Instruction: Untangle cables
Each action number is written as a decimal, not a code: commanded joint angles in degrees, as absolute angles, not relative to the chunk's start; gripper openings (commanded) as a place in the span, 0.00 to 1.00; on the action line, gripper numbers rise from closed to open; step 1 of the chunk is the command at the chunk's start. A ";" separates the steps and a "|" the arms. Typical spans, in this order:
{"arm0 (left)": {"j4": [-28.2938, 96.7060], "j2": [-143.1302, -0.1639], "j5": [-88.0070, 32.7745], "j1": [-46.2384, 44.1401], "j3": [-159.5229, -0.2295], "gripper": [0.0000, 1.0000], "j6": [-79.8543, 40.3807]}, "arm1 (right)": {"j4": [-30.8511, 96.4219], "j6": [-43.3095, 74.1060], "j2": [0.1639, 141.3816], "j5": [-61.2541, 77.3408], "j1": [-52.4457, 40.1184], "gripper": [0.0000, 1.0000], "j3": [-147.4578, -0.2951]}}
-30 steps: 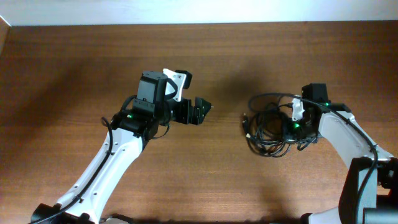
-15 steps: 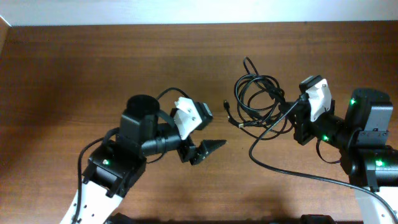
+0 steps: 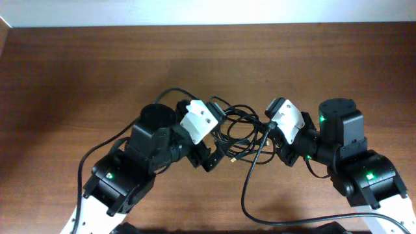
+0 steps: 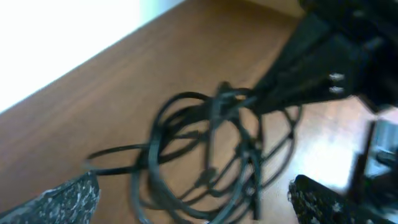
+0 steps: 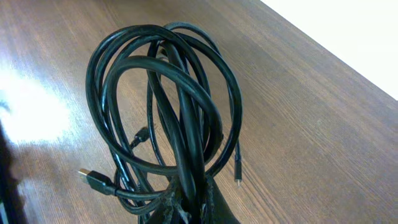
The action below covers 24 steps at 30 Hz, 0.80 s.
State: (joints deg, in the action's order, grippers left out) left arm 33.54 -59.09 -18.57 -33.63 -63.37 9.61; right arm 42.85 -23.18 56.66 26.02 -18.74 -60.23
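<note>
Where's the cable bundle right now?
In the overhead view, the cables are mid-table between the two arms, clamped in the right gripper, with the open left gripper close beside them.

On my feed, a brown wood-grain counter (image 3: 78, 78) fills the view. A pale white wall (image 3: 195, 10) runs along its far edge, and a bright glare patch (image 5: 31, 115) lies on the wood.

Black cables (image 5: 186, 134): 1 tangled looped bundle, plug ends loose

The cables (image 3: 237, 130), lying at the right before, now hang at centre from the right gripper (image 3: 268, 130); the left gripper (image 3: 218, 140) has moved in beside them.
</note>
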 commanded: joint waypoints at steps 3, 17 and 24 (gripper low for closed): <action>35.59 -64.71 -25.54 -33.78 -64.60 0.99 9.08 | 42.28 -23.55 55.96 26.59 -19.18 0.04 -61.25; 34.39 -67.55 -21.19 -33.78 -64.60 0.10 9.08 | 42.39 -23.57 52.27 30.41 -19.18 0.04 -61.25; 34.81 -67.55 -25.93 -34.83 -64.60 0.73 8.45 | 42.15 -23.55 51.18 33.87 -19.18 0.04 -61.25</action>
State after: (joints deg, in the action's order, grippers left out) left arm 34.76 -67.42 -23.38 -33.82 -63.51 8.64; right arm 43.03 -23.16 52.27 30.02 -18.81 -60.23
